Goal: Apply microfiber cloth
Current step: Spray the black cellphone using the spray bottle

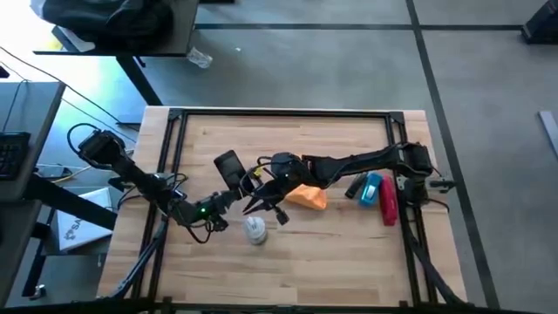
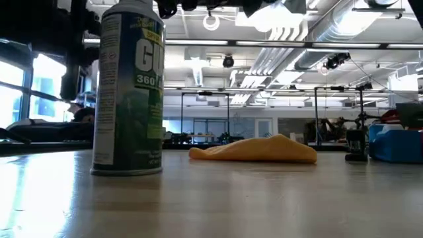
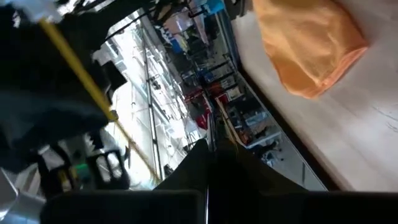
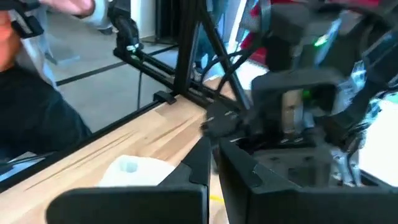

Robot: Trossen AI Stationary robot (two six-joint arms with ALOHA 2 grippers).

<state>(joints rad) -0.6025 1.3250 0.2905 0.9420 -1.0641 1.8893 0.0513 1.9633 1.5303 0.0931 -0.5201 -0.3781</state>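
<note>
Jaws on both arms looked closed: in each wrist view the two dark fingers met at a thin seam with nothing visible between the right's, though a phone edge-on between the left's could not be ruled in or out. Neither held the cloth.

From the high view, the left gripper (image 1: 228,199) and the right gripper (image 1: 261,199) sat close together near the middle of the counter (image 1: 349,253), just beside the orange cloth (image 1: 307,197), on its side toward the left arm. A black phone (image 1: 230,166) was just beyond that meeting point, tilted and apparently raised near the left gripper; whether it was gripped could not be told. A spray can (image 1: 255,229) stood on the near side of the cloth, and a blue item and a red item lay on the far side from the grippers, near the right arm's base.

From the low view, the cloth (image 2: 254,150) lay slumped flat on the counter (image 2: 211,198), touching nothing else, with the can (image 2: 129,89) upright and closer to the camera.

From the left wrist view, the cloth (image 3: 311,43) lay crumpled on the wood ahead of the closed fingers (image 3: 186,171), apart from them.

From the right wrist view, the closed fingers (image 4: 199,163) pointed at the left arm's wrist; the cloth was out of sight.

Judging by this, the wiping had not begun: the cloth remained to be picked up and brought to the phone.
</note>
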